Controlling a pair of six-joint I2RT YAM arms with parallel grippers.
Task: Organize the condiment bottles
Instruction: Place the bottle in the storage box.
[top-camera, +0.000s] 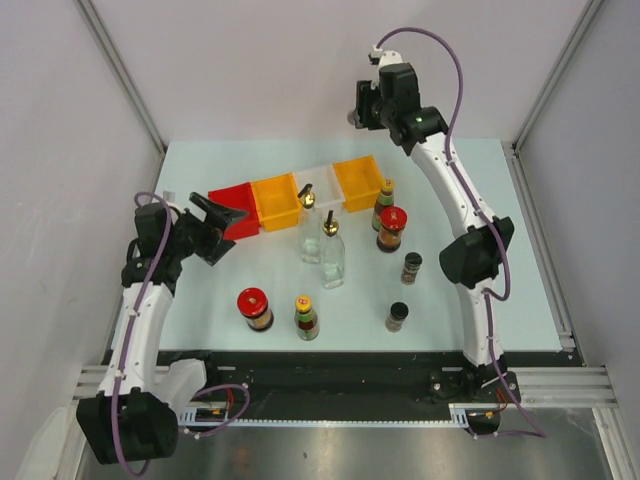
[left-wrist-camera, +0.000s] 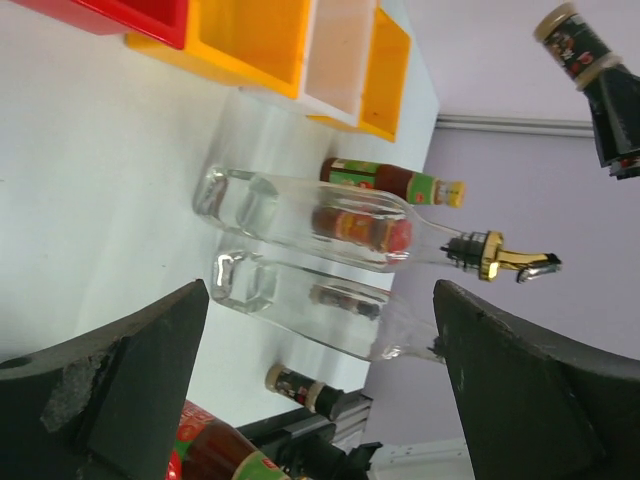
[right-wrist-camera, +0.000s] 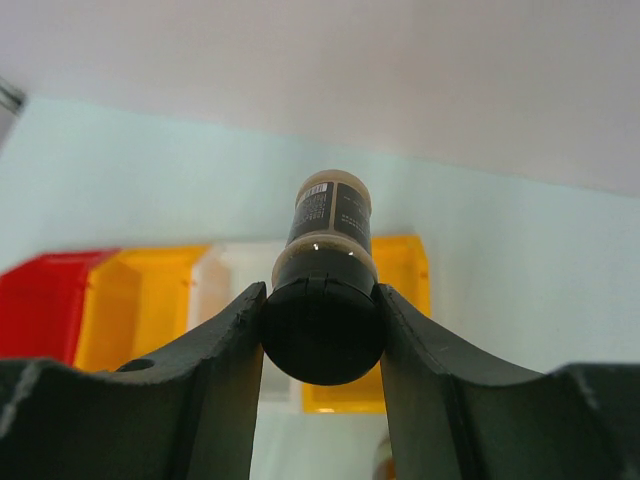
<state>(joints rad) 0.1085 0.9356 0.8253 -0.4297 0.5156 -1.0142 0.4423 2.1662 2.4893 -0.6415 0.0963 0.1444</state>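
My right gripper (right-wrist-camera: 322, 320) is shut on the black cap of a small shaker (right-wrist-camera: 325, 240), held high over the far side of the table (top-camera: 470, 170). That shaker (left-wrist-camera: 572, 38) also hangs at the top right of the left wrist view. On the table stand two clear glass bottles (top-camera: 310, 238) (top-camera: 332, 260) with gold spouts, two red-lidded jars (top-camera: 391, 228) (top-camera: 255, 308), two sauce bottles (top-camera: 384, 205) (top-camera: 306, 318) and two more black-capped shakers (top-camera: 412, 267) (top-camera: 397, 317). My left gripper (top-camera: 215, 225) stands open and empty, left of the glass bottles (left-wrist-camera: 300, 215).
A row of bins lies at the back: red (top-camera: 235, 212), orange (top-camera: 277, 203), white (top-camera: 318, 187), orange (top-camera: 358, 182). Grey walls with metal posts close in the table on three sides. A black rail (top-camera: 330, 360) runs along the near edge.
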